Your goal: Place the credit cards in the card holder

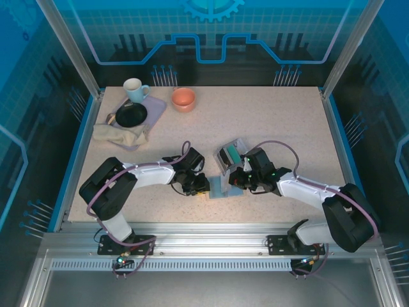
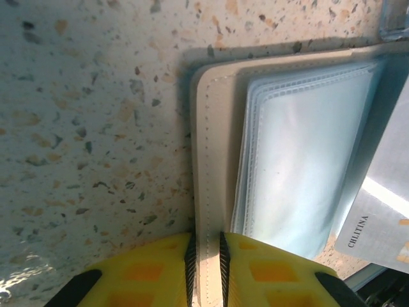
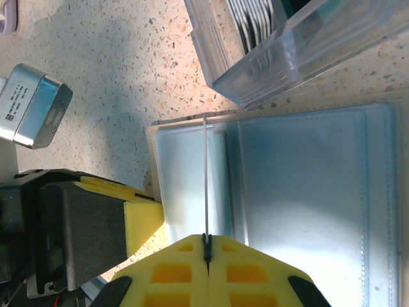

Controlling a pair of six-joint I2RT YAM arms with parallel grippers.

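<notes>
Card holder (image 2: 214,128) spread open on counter (image 2: 96,128), clear box (image 3: 287,45) just beside it. Left pincer (image 2: 206,256) slightly open at holder's beige edge, likely pinning it flat. Right pincer (image 3: 206,249) closed on credit card (image 3: 205,179), edge-on above holder's clear sleeve, seemingly for insertion.

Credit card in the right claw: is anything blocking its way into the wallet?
Nothing visible. The right gripper holds the credit card edge-on over the pockets of the open card holder; the clear box sits beyond it, the left gripper is slightly open at the cover's edge.
</notes>
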